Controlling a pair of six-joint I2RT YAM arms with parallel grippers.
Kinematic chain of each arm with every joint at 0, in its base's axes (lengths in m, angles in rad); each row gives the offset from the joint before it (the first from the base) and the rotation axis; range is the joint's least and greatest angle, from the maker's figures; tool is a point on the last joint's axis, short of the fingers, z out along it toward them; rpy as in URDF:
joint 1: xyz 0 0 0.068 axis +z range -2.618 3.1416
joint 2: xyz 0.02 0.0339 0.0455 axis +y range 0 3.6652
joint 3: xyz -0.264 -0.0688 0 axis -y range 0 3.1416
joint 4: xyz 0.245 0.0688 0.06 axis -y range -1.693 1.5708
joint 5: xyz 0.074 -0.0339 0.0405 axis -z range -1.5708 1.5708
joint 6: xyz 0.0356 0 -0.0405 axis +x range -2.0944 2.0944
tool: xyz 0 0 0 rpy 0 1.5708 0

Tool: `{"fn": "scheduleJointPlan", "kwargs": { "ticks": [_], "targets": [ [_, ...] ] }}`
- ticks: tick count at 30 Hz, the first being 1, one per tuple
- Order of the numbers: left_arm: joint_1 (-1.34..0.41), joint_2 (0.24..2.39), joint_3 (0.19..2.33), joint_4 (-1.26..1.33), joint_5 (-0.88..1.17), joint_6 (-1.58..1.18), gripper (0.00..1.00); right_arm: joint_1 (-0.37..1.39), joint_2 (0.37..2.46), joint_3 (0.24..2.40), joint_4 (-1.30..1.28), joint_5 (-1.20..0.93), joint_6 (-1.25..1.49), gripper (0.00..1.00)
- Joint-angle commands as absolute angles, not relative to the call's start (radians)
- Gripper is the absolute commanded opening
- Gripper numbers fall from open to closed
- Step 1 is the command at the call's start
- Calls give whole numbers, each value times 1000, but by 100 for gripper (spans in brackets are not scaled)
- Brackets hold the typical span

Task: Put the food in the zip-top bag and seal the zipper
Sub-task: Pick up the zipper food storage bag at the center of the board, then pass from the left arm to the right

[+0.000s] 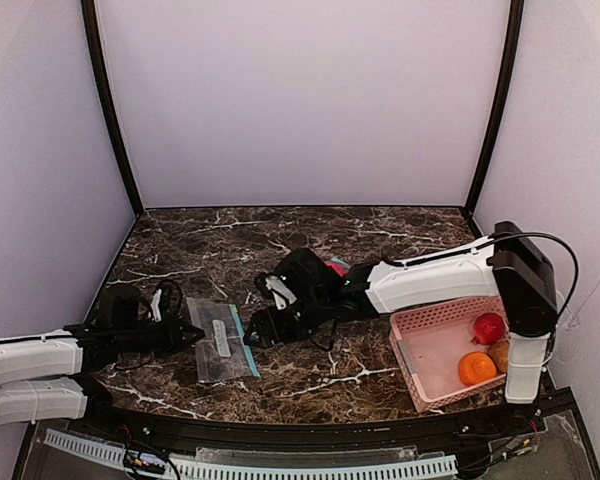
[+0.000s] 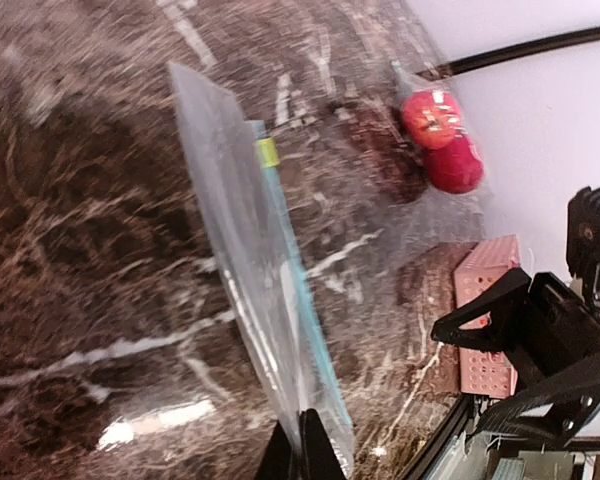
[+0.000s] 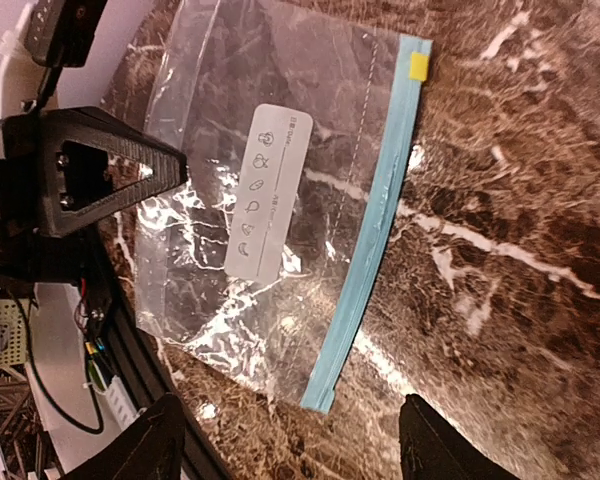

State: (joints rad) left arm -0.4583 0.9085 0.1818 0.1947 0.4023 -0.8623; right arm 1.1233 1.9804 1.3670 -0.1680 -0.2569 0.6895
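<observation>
Zip-top bag point(image 3: 210, 100) flat on the dark marbled worktop point(image 3: 520, 200), near the front edge, between the two hands. Clear plastic, with a white printed label point(image 3: 270, 190) in the middle, a teal zipper strip point(image 3: 375, 220) along the side toward the right arm, and a small yellow tab point(image 3: 418, 66) at one end of that strip. Impossible to tell whether the zipper is sealed or open.

Left hand point(image 2: 300, 450) closed tight, fingertips pinched together on the bag's plain edge, the side opposite the zipper. From the right wrist view, its black pointed finger point(image 3: 150, 168) overlapping that same edge.

Right hand point(image 3: 292, 410) spread wide and empty, fingers point(image 3: 155, 445) well apart, poised over the worktop at the zipper side of the bag, by one end of the teal strip. Not touching the bag, as far as can be told.

Food all outside the bag. A lighter red fruit point(image 2: 432, 118) and a deep red fruit point(image 2: 453, 165) touching each other on the worktop beyond the right arm, well apart from the bag; only a sliver of red showing behind that arm from above. Pink slotted basket point(image 1: 442, 310) at the right front of the worktop, holding a glossy red fruit point(image 1: 489, 327), an orange fruit point(image 1: 476, 368) and a brownish round piece point(image 1: 500, 355), all three close together toward the basket's right side.
</observation>
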Motion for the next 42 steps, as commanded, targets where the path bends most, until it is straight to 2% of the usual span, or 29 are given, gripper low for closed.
{"fn": "scheduleJointPlan", "kwargs": {
  "ticks": [1,11,17,32,34,42],
  "targets": [
    [-462,834,245,230,532,-719,1,1075,1811,1260,-88,-258,687,74],
    [-491,747,328,354,805,-726,1,990,1576,1022,175,-425,747,79],
    [-607,774,457,365,809,-739,1,986,1507,917,390,-491,790,80],
    [-835,916,688,424,779,-730,1,986,1416,847,604,-581,779,79],
    [-855,932,694,426,773,-726,1,986,1403,849,618,-593,777,74],
    [-876,930,689,431,743,-712,1,983,1369,836,631,-582,785,40]
  ]
}}
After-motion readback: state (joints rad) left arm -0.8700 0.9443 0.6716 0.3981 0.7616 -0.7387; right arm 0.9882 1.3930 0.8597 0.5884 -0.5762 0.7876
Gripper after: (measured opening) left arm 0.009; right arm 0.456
